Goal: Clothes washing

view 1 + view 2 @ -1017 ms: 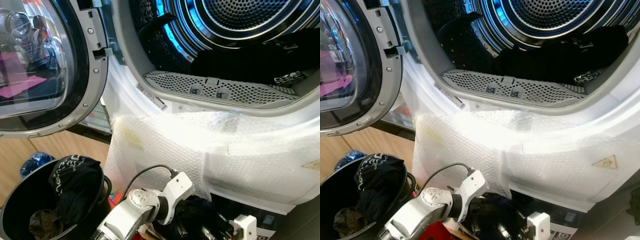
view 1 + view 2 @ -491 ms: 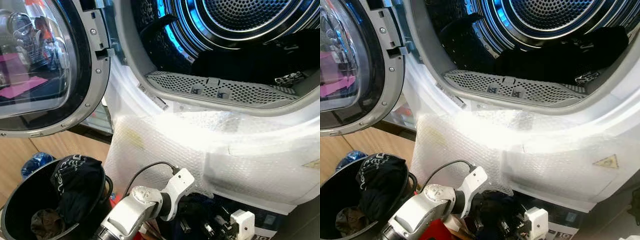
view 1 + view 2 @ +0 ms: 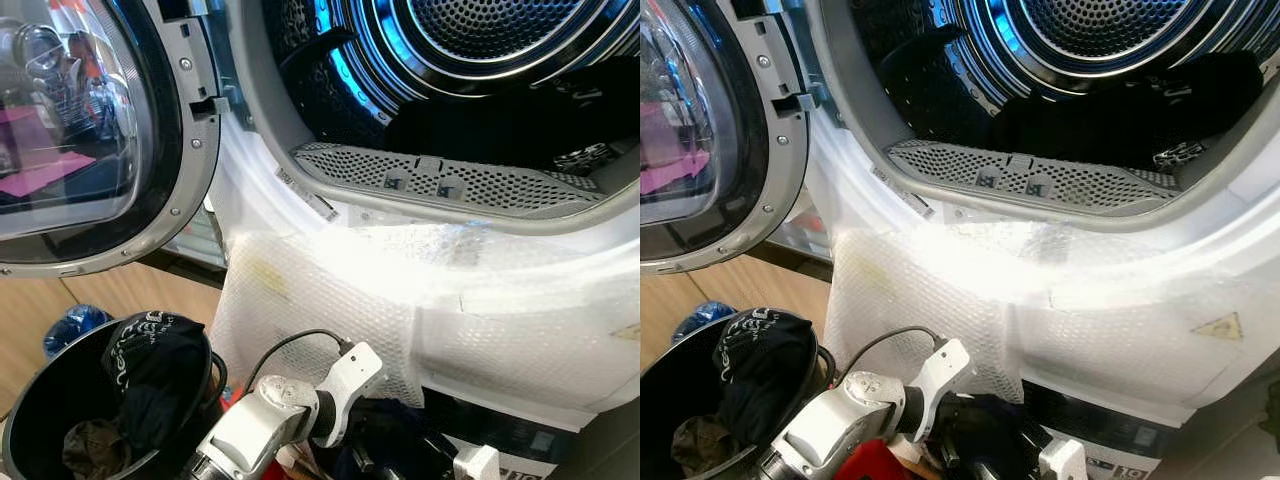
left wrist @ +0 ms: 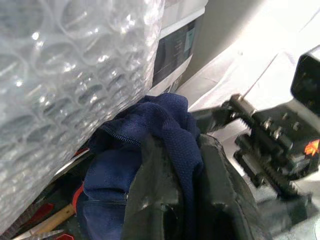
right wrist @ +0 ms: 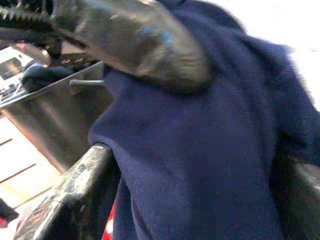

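While bent low before the machine, grips a navy garment (image 4: 125, 165) in the left gripper (image 4: 175, 150), black fingers (image 4: 150, 200) clenched on a fold of the knit just under the hanging bubble wrap (image 3: 330, 300). Meets the right gripper (image 4: 260, 145) at the same bundle of cloth, close beside the left; cannot tell whether clenched or released. Down beside the silver left arm (image 3: 265, 420), on the robot's left, a black bucket (image 3: 30, 420) with dark clothes (image 3: 150, 350) heaped inside, one printed with pale lettering. Beyond the bucket, wooden flooring and something blue (image 3: 70, 325) lying on it. Higher up, bubble wrap taped over the white front of the dryer, with a yellow warning sticker (image 3: 1218, 325) on the right. Above that, a perforated grey panel (image 3: 440, 180) along the lower lip of the opening. To the left, swung wide open, the round glass door (image 3: 90, 130). Farthest back, the shiny drum (image 3: 480, 40), lit blue, with dark laundry (image 3: 1120, 110) lying at its bottom.
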Controlling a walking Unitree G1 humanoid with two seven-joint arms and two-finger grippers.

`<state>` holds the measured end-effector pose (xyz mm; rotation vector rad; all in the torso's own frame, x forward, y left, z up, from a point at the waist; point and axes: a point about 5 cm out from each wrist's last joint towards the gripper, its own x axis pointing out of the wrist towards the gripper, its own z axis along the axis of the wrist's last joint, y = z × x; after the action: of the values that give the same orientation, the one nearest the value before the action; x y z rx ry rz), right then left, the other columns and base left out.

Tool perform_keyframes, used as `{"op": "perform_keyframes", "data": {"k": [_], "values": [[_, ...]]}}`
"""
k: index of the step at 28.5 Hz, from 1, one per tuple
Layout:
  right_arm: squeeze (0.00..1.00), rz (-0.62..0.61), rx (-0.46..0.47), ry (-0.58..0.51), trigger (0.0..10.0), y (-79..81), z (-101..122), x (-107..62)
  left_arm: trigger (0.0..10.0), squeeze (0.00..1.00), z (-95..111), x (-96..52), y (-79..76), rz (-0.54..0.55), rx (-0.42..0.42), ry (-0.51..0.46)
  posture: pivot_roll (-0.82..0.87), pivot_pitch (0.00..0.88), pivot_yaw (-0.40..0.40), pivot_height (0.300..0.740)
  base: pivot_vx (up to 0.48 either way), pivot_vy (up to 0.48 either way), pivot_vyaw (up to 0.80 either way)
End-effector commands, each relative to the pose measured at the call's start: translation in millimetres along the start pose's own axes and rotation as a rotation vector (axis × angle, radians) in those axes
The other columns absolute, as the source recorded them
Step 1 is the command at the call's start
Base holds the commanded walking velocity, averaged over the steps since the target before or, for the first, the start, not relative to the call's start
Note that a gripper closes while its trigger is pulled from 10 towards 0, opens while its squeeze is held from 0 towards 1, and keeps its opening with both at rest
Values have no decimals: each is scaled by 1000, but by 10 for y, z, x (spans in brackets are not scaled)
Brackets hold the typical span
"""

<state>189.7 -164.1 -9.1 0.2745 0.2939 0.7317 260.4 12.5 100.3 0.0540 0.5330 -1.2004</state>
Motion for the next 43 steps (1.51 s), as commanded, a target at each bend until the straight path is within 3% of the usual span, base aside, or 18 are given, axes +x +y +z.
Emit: {"op": "perform_keyframes", "data": {"k": [1,4,7,13,17,24,25,32,43], "values": [[0,-23,-40,21,10000,4,-11,63,0,0,60,13,-35,-18,-16,-22,-48,0,116,740,0,0,0],[0,-138,-102,44,10000,-103,-5,116,0,0,142,33,-65,-34,-38,-44,-48,0,117,740,0,0,0],[0,-173,-88,3,10000,-122,38,173,0,0,170,55,-93,-50,-28,-43,-44,0,118,740,0,0,0],[0,-177,-110,23,10000,-123,30,216,0,0,211,79,-124,-62,-30,-53,-37,0,116,740,0,0,0],[0,-289,-122,34,10000,-216,12,247,0,0,239,88,-143,-65,-38,-57,-32,0,115,740,0,0,0],[0,-344,-104,56,10000,-243,-54,238,0,0,301,74,-142,-67,-43,-79,-23,0,117,740,0,0,0],[0,-338,-93,55,0,-239,-63,234,0,0,301,71,-140,-66,-42,-79,-22,0,117,740,0,0,0],[0,-359,-81,68,0,-281,-112,171,0,0,308,57,-124,-57,-44,-80,-18,0,114,740,0,0,0],[0,-258,-31,76,0,-204,-184,143,0,0,309,40,-100,-44,-46,-81,-13,0,112,740,0,0,0]]}}
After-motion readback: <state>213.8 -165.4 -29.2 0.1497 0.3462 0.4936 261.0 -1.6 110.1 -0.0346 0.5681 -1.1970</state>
